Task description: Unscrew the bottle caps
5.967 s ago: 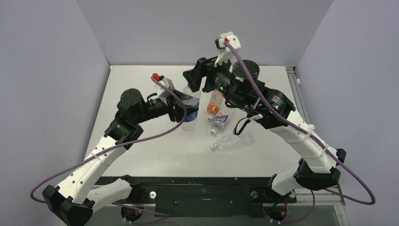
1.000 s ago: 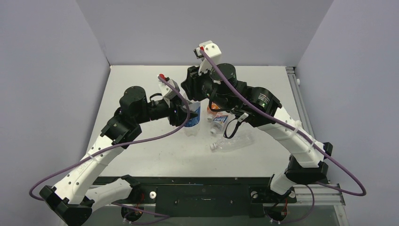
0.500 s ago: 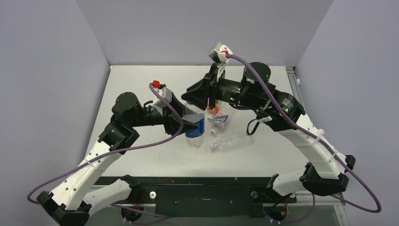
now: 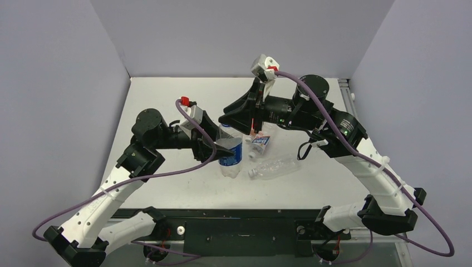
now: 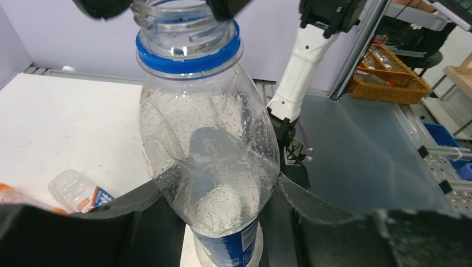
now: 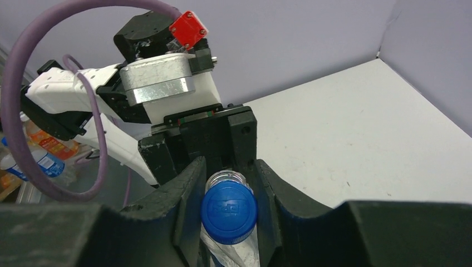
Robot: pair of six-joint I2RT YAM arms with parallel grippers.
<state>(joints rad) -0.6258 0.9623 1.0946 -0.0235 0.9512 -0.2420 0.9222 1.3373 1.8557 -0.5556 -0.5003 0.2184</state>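
The Pepsi bottle (image 4: 230, 153) hangs upright in the air above mid-table, squeezed in my left gripper (image 4: 227, 147), which is shut on its clear upper body (image 5: 209, 167) above the blue label. Its neck (image 5: 186, 28) is open, with bare threads and a blue ring. Just above it my right gripper (image 4: 227, 121) is shut on the blue cap (image 6: 229, 211), which sits slightly off the open neck (image 6: 225, 179). The other bottles lie to the right: the short blue-white one (image 4: 259, 143), the plain one (image 4: 276, 166), and the orange one (image 4: 255, 134), mostly hidden behind my right gripper.
The short labelled bottle (image 5: 75, 192) and a sliver of the orange one (image 5: 11, 194) lie on the white table (image 4: 167, 100) beside the held bottle. Grey walls close the left, back and right sides. A black rail (image 4: 239, 228) runs along the near edge.
My left arm has drawn the Pepsi bottle toward the front. My right wrist has swung over and turned above its neck.
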